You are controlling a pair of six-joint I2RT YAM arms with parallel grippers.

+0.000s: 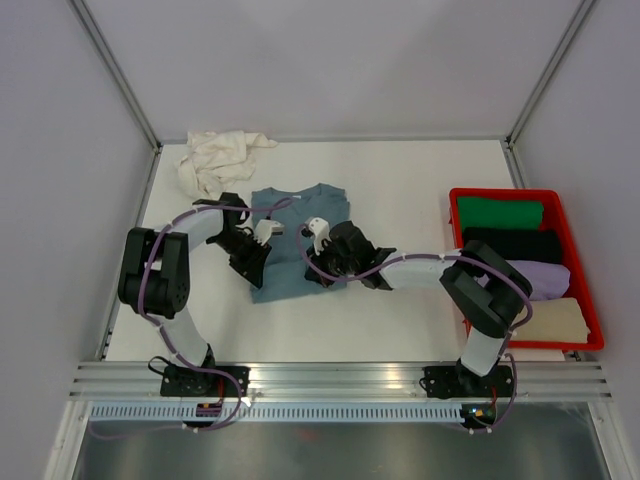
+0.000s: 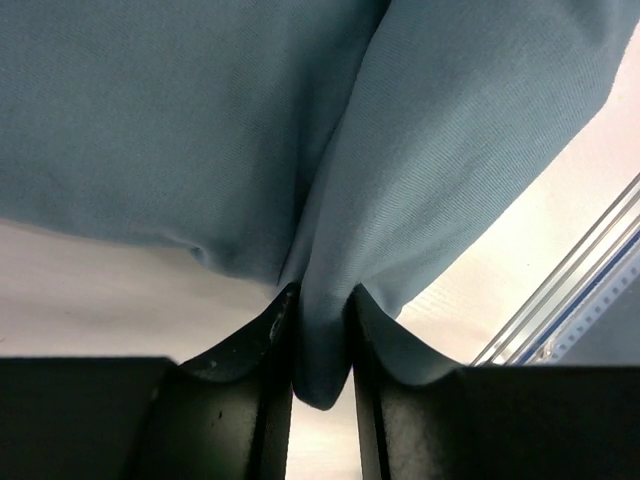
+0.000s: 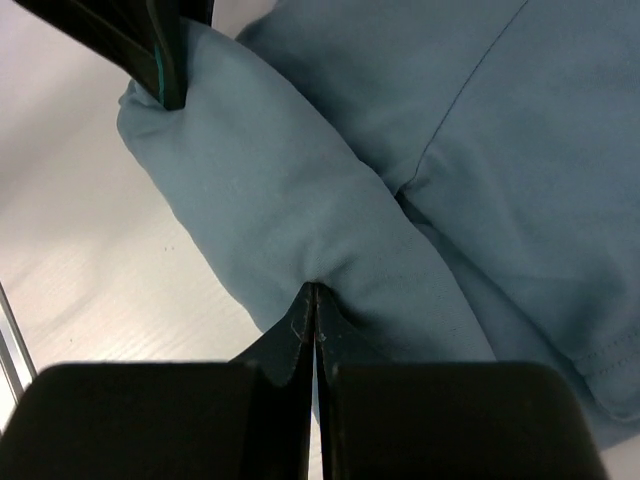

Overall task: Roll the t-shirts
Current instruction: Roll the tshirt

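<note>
The blue-grey t-shirt [image 1: 300, 205] lies mid-table with its collar far. Part of it is gathered into a soft roll running left to right. The left gripper [image 2: 320, 300] pinches one end, a fold of cloth filling its narrow gap. The right gripper [image 3: 313, 290], jaws pressed together, nips the other end. The flat body lies far of both, so I judge the roll should travel away. Only the overhead view shows the cream-white t-shirt [image 1: 215, 160] crumpled far left and the red crate [image 1: 590, 290] at right; only the wrist views show the grips.

Nothing readable here, honestly. The blue t-shirt [image 1: 300, 205] is plain cloth in all three views, with no print, tag or logo showing. The red crate [image 1: 505, 193] shows no label or number from above either.
</note>
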